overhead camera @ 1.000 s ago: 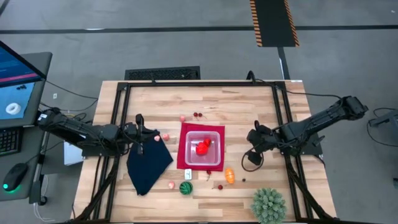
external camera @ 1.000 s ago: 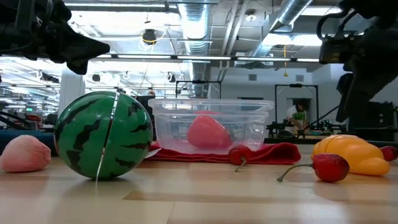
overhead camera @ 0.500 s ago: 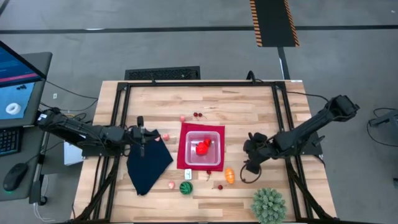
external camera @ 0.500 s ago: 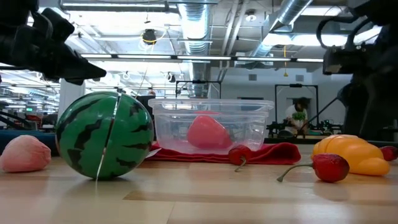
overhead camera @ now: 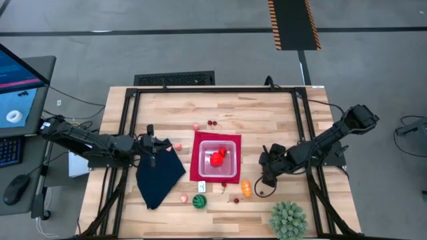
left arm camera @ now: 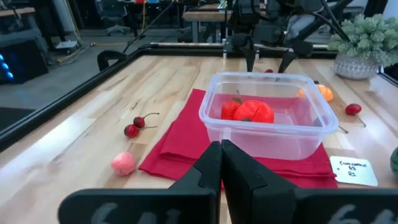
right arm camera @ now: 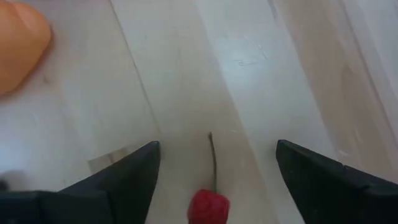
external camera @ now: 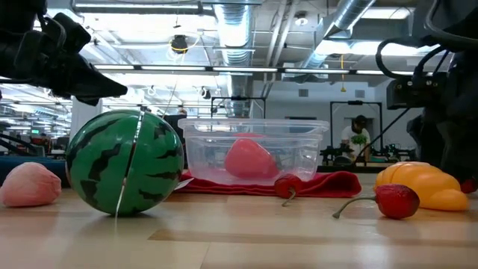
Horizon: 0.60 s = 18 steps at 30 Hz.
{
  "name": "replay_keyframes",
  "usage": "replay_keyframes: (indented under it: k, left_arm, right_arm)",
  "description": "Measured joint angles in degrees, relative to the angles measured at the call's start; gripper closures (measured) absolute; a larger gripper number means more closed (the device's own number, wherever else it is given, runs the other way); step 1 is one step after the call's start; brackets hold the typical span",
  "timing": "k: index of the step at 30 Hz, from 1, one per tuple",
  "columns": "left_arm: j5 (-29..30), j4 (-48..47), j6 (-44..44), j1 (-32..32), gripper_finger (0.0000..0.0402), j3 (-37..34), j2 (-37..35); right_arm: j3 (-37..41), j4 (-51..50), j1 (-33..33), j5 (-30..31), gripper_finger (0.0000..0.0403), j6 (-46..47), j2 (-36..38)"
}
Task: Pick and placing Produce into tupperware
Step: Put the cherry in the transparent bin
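The clear tupperware point(overhead camera: 218, 159) stands on a red mat and holds red produce point(overhead camera: 217, 157). It also shows in the left wrist view point(left arm camera: 267, 118). My right gripper point(overhead camera: 262, 183) is open and low over the table, right of an orange fruit point(overhead camera: 246, 189). Its fingers stand on either side of a small red stemmed fruit point(right arm camera: 208, 208) without touching it. My left gripper point(overhead camera: 152, 143) is shut and empty, left of the tupperware, at the far edge of a navy cloth point(overhead camera: 158, 175). A striped green ball point(overhead camera: 199, 201) lies near the front edge.
Cherries point(overhead camera: 211, 123) and pink pieces point(overhead camera: 177, 147) lie beyond and left of the mat. A pink piece point(overhead camera: 183, 198) and small dark red pieces point(overhead camera: 235, 200) lie near the front. A spiky green plant point(overhead camera: 288, 220) stands at the front right.
My right gripper has moved slightly toward the table's near edge and down, coming in beside the orange fruit and over the small red stemmed fruit. My left gripper has dropped a little. The produce and the tupperware have stayed in place.
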State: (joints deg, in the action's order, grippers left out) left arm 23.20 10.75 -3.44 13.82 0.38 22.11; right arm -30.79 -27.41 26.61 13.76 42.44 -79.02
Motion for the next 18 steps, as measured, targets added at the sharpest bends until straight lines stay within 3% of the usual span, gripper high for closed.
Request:
replay_keyframes:
  k: [7, 18]
  left_arm:
    - [-0.03, -3.01, 0.76, 0.00, 0.0401, 0.00, -0.02]
    - [-0.20, -5.88, 1.21, 0.00, 0.0401, 0.00, 0.00]
  right_arm:
    - [0.00, 0.16, 0.00, -0.66, 0.0114, 0.68, 0.00]
    - [0.00, 0.16, -0.07, -1.32, 0.0173, 3.02, 0.00]
